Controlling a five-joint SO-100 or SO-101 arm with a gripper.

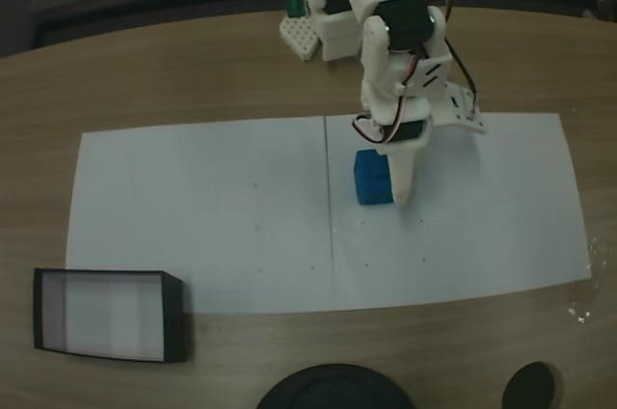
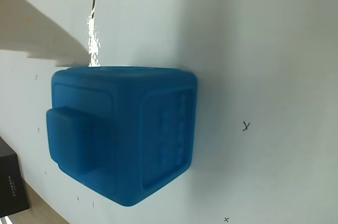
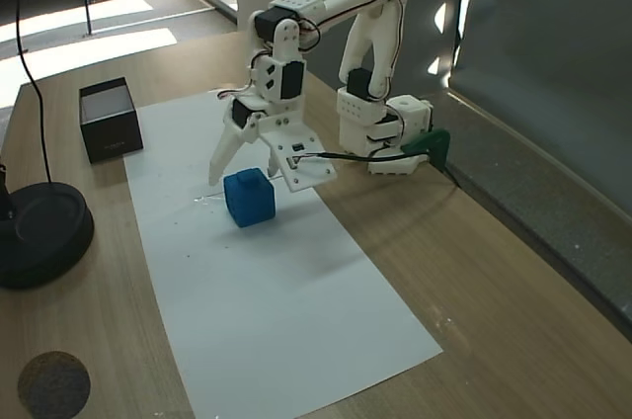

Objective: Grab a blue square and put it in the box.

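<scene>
The blue square is a small bright-blue cube standing on the white paper, near its middle. My white gripper hangs open right over it. In a fixed view one finger slants down on the cube's left and the wider jaw sits on its right. Nothing is held. In the wrist view the blue square looms large and close, with a white finger above it at the upper left. The box, a shallow black-walled tray with a pale floor, lies off the paper's corner, far from the gripper.
A white paper sheet covers the middle of the wooden table. Two dark round discs lie at the near edge. The arm's base stands beside the paper. A corner of the box shows in the wrist view.
</scene>
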